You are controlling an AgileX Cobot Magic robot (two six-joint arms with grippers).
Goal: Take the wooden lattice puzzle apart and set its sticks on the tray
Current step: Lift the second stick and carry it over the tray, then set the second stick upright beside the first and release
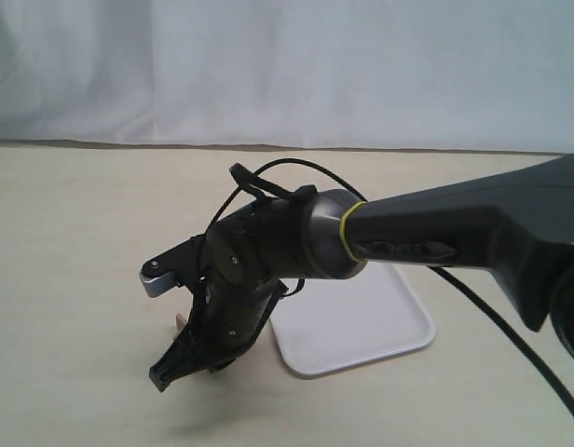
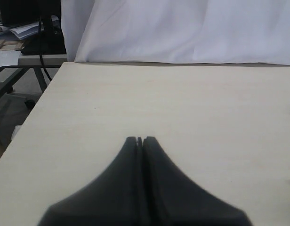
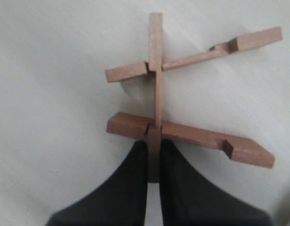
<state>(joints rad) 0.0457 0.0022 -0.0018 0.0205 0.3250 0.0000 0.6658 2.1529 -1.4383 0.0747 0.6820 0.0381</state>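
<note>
In the right wrist view my right gripper [image 3: 153,143] is shut on the end of one stick [image 3: 155,42] of the wooden lattice puzzle. Two other notched sticks, a far one [image 3: 197,59] and a near one [image 3: 192,136], still cross the held stick. No fourth stick shows. In the exterior view the right gripper [image 1: 168,371] reaches down left of the white tray [image 1: 362,326], and only a sliver of light wood [image 1: 180,322] peeks out beside it. My left gripper [image 2: 140,139] is shut on nothing above bare table.
The right arm [image 1: 436,237] stretches across from the right, passing over the tray's far edge, with a black cable [image 1: 511,345] trailing below it. A white cloth [image 1: 287,65] hangs along the table's back. The table's side edge [image 2: 36,113] and a cluttered desk show in the left wrist view.
</note>
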